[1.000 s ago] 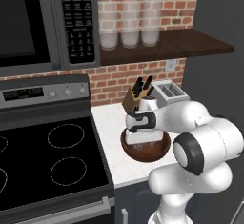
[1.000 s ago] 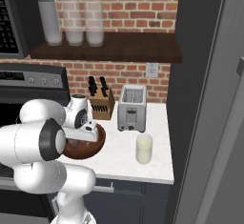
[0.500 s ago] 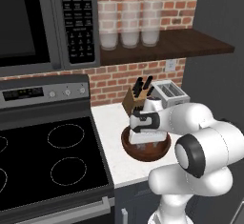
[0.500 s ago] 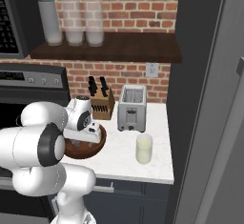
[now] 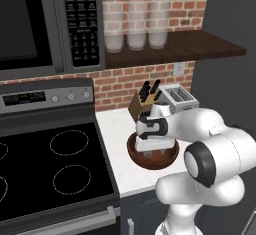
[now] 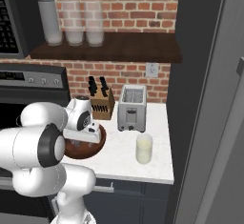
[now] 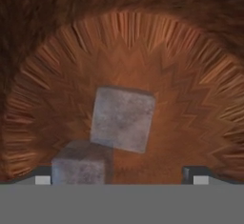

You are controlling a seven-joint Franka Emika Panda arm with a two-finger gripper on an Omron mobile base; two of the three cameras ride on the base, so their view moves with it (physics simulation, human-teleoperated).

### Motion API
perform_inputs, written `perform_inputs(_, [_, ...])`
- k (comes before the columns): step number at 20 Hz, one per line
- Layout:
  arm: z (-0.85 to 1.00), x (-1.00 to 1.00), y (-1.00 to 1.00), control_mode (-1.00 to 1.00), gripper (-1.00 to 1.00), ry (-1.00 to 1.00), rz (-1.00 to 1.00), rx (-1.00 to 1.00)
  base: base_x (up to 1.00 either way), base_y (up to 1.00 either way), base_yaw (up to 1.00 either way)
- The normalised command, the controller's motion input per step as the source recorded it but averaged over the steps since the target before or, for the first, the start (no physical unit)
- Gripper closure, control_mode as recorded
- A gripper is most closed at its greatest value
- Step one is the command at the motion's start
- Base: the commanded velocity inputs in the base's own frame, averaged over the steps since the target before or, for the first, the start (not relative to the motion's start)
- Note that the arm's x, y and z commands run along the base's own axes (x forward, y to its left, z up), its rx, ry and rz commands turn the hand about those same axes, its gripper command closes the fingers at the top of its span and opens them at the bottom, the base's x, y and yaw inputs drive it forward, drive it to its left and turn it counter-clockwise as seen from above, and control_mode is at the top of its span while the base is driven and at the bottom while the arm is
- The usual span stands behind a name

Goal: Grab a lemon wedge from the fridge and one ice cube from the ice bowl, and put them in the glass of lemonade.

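Hung spread wide, the two-finger gripper (image 7: 121,174), empty over grey translucent ice cubes (image 7: 123,118) in dark reddish-brown wooden bowl (image 5: 153,158); glass of pale lemonade (image 6: 144,148) seen from right.

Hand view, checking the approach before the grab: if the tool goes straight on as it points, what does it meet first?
Likely the ice cube between the open tool tips, then the ice bowl floor; depth is unclear.

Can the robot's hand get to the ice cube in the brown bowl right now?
Probably yes. The end effector hangs open inside the ice bowl, right over the ice cube, with nothing between them. A second cube sits close beside its left fingertip and might get bumped.
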Motion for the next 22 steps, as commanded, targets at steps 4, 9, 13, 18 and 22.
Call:
perform_inputs(4, [0.00, -0.15, 0.00, -1.00, -1.00, 0.00, 0.00, 0.00, 0.00, 0.00, 0.00])
perform_inputs(9, [0.00, -0.03, 0.00, -1.00, -1.00, 0.00, 0.00, 0.00, 0.00, 0.00, 0.00])
perform_inputs(13, [0.00, 0.00, 0.00, -1.00, 1.00, 0.00, 0.00, 0.00, 0.00, 0.00, 0.00])
perform_inputs(18, [0.00, 0.00, 0.00, -1.00, 1.00, 0.01, 0.00, 0.00, 0.00, 0.00, 0.00])
perform_inputs(22, [0.00, 0.00, 0.00, -1.00, 1.00, 0.04, 0.00, 0.00, 0.00, 0.00, 0.00])
